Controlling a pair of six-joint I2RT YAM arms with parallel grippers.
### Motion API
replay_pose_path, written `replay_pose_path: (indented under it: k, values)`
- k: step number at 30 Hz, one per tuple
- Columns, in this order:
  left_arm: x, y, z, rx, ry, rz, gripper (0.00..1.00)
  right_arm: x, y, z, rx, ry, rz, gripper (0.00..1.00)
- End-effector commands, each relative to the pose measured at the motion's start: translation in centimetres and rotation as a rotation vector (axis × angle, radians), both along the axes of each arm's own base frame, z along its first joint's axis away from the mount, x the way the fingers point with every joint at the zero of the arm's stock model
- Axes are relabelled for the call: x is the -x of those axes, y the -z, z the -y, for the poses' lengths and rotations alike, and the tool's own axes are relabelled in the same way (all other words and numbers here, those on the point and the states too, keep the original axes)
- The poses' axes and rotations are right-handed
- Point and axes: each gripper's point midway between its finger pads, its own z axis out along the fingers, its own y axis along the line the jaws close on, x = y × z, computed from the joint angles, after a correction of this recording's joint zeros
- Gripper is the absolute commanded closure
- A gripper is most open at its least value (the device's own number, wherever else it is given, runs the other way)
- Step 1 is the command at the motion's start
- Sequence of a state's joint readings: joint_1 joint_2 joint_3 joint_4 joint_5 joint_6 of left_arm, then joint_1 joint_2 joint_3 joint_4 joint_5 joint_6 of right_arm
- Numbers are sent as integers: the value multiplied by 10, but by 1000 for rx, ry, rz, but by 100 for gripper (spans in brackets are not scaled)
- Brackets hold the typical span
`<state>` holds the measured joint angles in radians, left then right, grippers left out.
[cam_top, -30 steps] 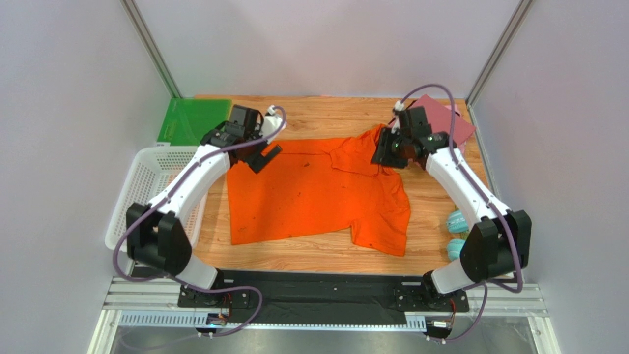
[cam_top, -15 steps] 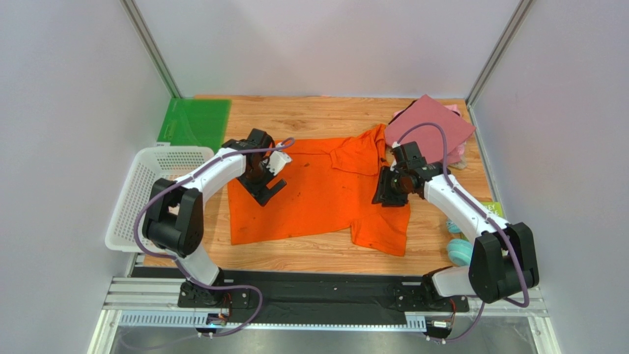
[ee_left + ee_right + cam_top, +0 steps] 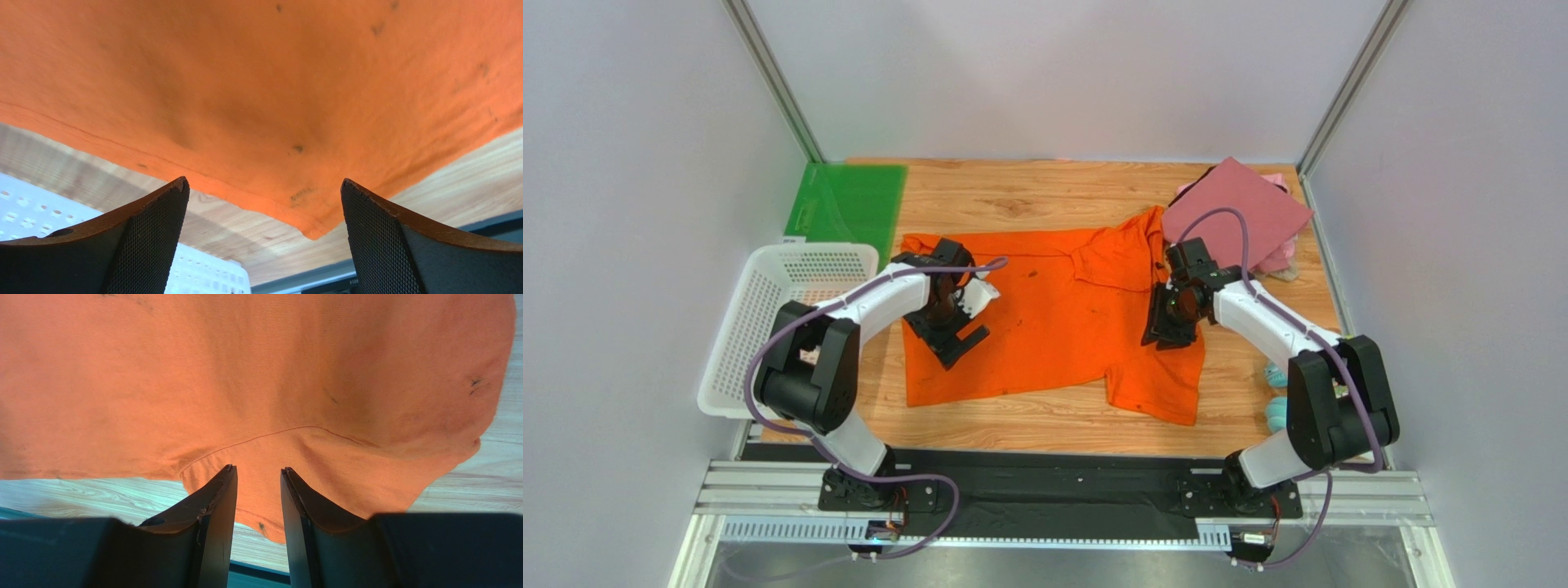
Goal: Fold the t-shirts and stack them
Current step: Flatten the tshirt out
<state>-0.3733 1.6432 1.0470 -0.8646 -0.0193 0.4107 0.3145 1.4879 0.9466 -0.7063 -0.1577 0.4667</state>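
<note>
Orange t-shirt [image 3: 1051,325] lies spread flat mid-frame on the wooden desk [image 3: 1038,196]. Both arms have come down from its upper edge to its sides. The left jaws gape wide over the left hem. The right jaws, narrowed to a slit, grip nothing near the right armpit. A fold is likely next. No writing is readable.

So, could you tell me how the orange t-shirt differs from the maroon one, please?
The orange t-shirt lies spread open in the middle; the maroon t-shirt is folded into a flat square at the far right corner. The orange one covers far more of the table than the maroon one. Both lie flat.
</note>
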Motion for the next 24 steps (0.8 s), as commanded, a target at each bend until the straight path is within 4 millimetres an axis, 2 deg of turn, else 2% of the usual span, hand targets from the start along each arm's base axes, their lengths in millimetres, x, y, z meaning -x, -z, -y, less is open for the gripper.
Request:
replay_pose_path:
  k: [1,4,7,11,14,18,22,24]
  values:
    - [15,-5,-4,7,35,-11,2,-12,5,1,-4,16,22,63]
    - [25,5,-9,-7,47,-48,2,-14,8,2,-3,19,19,63]
    - [25,13,-9,-10,38,-57,2,-18,9,5,1,25,21,64]
    - [15,30,-7,-16,29,-22,4,-24,8,8,-6,38,26,64]
    - [5,39,-15,-60,23,29,4,-26,10,7,-15,40,22,64]
    - [4,49,-27,-129,36,38,5,-24,15,8,-16,45,9,64]
    - [14,59,-46,-214,79,18,5,-15,22,11,-5,48,-13,64]
    - [14,58,-53,-241,90,33,4,-13,24,14,2,54,-16,64]
